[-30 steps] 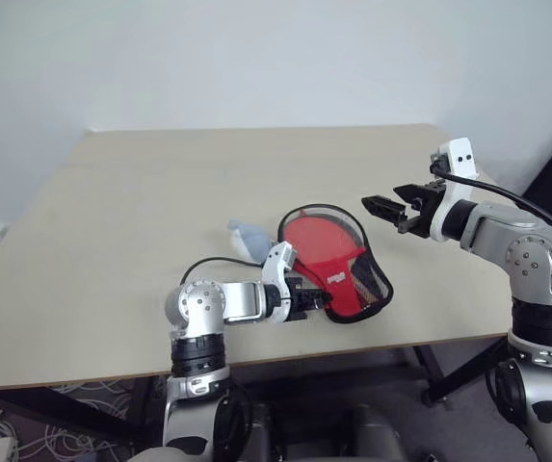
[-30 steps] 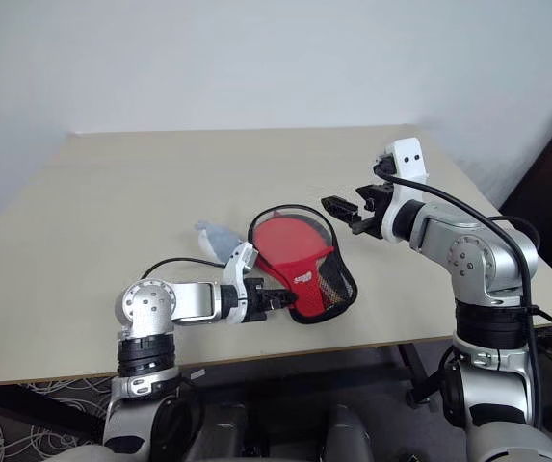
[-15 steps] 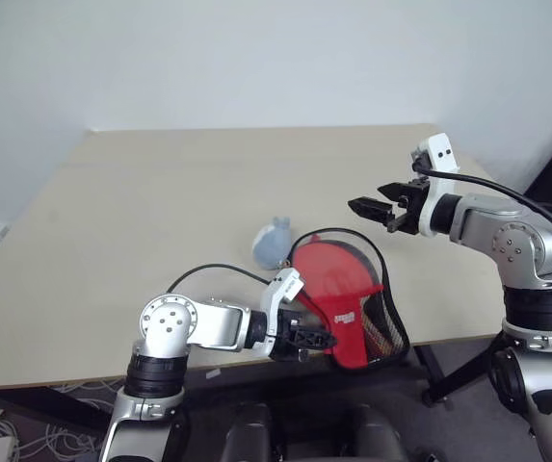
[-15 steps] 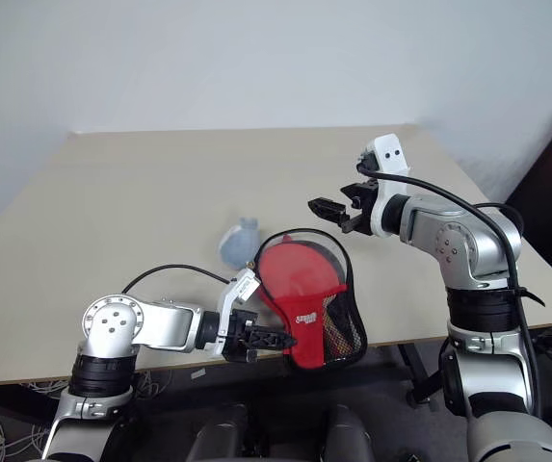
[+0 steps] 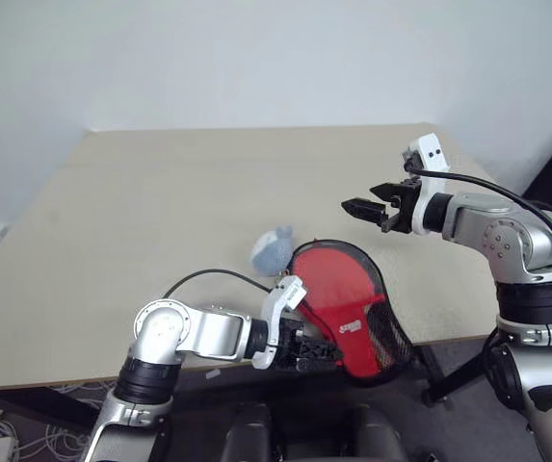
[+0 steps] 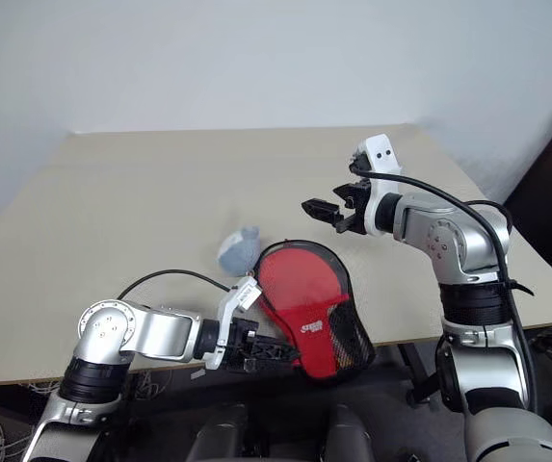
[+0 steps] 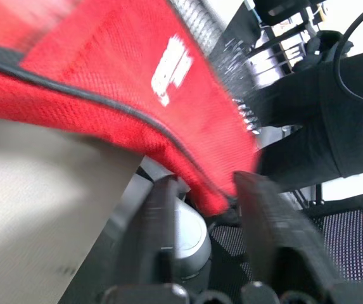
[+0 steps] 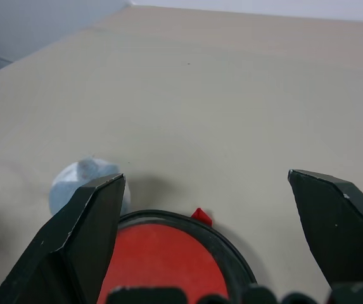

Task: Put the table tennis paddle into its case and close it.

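Lower centre, the left claw (image 5: 316,354) has dragged the red fabric paddle-shaped case (image 5: 348,308) back until it overhangs the beige counter (image 5: 160,212) edge; its fingers now look parted around the case's narrow end, perhaps regripping. Upper right, the right claw (image 5: 364,208) hovers level, spread wide, holding nothing.

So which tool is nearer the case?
Left. The left tool is at the case's narrow end by the table edge; the right tool hovers open above and beyond it.
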`<control>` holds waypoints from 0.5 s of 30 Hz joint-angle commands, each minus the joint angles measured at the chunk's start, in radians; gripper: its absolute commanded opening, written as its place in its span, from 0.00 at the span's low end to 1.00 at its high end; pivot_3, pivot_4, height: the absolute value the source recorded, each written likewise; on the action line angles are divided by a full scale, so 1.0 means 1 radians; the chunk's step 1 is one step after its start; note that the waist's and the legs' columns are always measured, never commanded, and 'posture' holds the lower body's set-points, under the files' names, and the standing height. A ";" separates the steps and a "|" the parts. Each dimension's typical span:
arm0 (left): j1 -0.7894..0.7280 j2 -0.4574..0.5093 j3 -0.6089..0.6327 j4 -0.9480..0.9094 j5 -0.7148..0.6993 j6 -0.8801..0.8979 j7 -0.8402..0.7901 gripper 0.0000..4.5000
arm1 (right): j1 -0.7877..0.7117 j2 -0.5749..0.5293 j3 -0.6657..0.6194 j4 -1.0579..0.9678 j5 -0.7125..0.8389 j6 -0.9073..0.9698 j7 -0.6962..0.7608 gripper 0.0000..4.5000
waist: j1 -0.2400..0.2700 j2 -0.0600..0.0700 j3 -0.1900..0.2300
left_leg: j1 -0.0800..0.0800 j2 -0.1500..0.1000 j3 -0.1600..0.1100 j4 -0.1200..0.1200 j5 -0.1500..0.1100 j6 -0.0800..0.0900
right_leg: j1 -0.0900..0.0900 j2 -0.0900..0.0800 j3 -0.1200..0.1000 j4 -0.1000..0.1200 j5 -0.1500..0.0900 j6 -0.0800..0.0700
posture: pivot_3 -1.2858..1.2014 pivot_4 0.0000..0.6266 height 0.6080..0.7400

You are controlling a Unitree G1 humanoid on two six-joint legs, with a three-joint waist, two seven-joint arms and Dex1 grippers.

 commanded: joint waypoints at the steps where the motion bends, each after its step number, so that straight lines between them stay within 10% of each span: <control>1: 0.009 0.073 -0.020 -0.046 -0.063 -0.038 -0.006 0.63 | -0.042 -0.002 -0.012 -0.013 -0.006 -0.028 0.009 1.00 | 0.000 0.000 0.000 | 0.000 0.000 0.000 0.000 0.000 0.000 | 0.000 0.000 0.000 0.000 0.000 0.000 | 0.52 0.00 0.35; 7: -0.026 0.267 0.030 -0.086 -0.141 -0.079 -0.128 0.78 | -0.026 -0.006 -0.025 -0.026 -0.001 -0.025 0.008 1.00 | 0.000 0.001 0.001 | 0.000 0.000 0.001 -0.001 0.000 0.000 | -0.002 0.000 0.001 0.000 0.000 0.000 | 0.52 0.00 0.35; 15: -0.272 0.497 0.119 -0.021 0.359 -0.275 -0.738 0.78 | 0.031 0.012 -0.058 -0.072 0.016 -0.002 -0.030 1.00 | 0.003 0.000 -0.001 | -0.006 -0.004 0.014 -0.012 0.004 -0.007 | -0.013 0.000 0.013 0.014 0.001 0.000 | 0.52 0.00 0.35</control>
